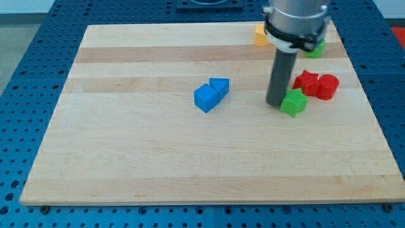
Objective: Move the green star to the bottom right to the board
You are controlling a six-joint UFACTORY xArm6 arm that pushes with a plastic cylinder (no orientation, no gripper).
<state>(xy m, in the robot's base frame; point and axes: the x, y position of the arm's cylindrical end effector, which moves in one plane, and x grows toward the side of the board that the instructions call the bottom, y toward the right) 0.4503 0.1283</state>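
Note:
The green star point(294, 102) lies on the wooden board point(158, 158), right of centre. My tip point(276, 103) rests on the board touching the star's left side. Two red blocks sit just up and right of the star: a red star-like block point(306, 80) and a red round block point(327, 86), touching each other.
A blue cube point(205, 98) and a blue triangular block point(219, 87) touch near the board's middle. A yellow block point(260, 35) and a green block point(315, 48) sit near the view's top edge, partly hidden by the arm's body point(296, 22).

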